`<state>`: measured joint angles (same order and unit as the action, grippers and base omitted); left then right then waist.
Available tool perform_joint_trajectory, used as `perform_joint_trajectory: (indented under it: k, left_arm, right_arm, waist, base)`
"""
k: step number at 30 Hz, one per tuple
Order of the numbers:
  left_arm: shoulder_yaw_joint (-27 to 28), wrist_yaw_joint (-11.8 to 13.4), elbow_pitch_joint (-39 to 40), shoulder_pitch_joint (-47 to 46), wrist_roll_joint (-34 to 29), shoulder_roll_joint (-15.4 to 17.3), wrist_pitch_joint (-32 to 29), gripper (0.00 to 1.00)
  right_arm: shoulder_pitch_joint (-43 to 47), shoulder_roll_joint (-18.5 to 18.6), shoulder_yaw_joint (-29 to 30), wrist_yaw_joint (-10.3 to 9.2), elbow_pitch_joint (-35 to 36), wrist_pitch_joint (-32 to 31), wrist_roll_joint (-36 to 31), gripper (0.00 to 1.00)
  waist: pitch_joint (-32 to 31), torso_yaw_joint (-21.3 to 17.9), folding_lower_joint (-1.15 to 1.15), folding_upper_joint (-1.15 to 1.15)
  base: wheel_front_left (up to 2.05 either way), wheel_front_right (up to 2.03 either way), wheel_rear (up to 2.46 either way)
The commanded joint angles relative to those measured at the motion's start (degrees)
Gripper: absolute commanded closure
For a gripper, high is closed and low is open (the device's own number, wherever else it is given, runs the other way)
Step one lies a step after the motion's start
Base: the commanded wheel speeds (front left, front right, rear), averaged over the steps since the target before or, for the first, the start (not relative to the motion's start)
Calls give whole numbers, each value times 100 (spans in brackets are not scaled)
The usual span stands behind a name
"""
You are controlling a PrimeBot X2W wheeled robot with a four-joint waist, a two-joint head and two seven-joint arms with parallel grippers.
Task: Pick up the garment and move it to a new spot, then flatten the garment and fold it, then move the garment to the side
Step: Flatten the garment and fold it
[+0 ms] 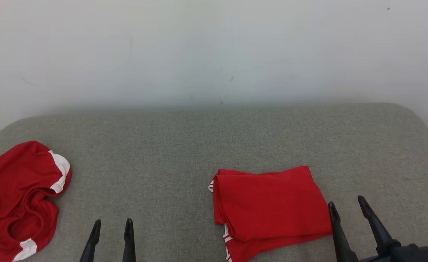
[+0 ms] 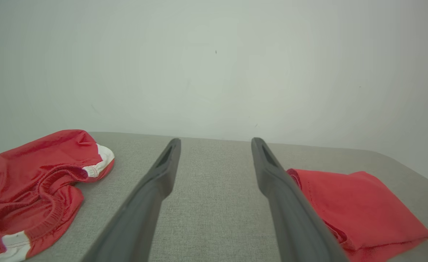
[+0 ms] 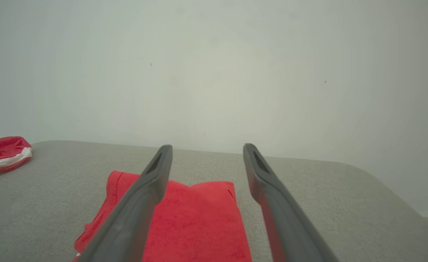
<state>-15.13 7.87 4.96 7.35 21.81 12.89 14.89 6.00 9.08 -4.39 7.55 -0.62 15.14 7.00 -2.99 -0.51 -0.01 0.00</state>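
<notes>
Your left gripper (image 1: 113, 220) and right gripper (image 1: 346, 201): fingers apart, empty. Folded garment (image 1: 268, 207) between them; crumpled shorts (image 1: 17, 200) left of left fingers.

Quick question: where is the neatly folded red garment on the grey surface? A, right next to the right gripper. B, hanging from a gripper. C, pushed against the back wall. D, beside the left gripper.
A: the folded red garment lies flat next to the open right gripper, while the crumpled garment with white trim sits out beyond the left gripper.
</notes>
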Motion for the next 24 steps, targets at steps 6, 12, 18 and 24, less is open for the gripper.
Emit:
perform_joint_trajectory:
  k: [6,12,18,24]
  left_arm:
    - [273,-373,-229,349,-704,-310,27,0]
    - [523,-618,-403,491,-1091,-613,27,0]
    - [750,-794,-455,539,-1264,-812,27,0]
    - [865,-902,-495,548,-1366,-899,27,0]
  right_arm:
    - [362,-139,31,-14,69,3,18,0]
    - [471,-110,72,-14,-66,4,169,0]
    - [507,-93,66,-14,-130,4,221,0]
    - [461,-105,35,-14,-184,5,270,0]
  waist:
    - [-163,-27,1,0]
    - [-274,-10,1,0]
    - [-290,-3,1,0]
    - [-291,-15,1,0]
  base:
    - [0,0,0]
    - [0,0,0]
    - [0,0,0]
    - [0,0,0]
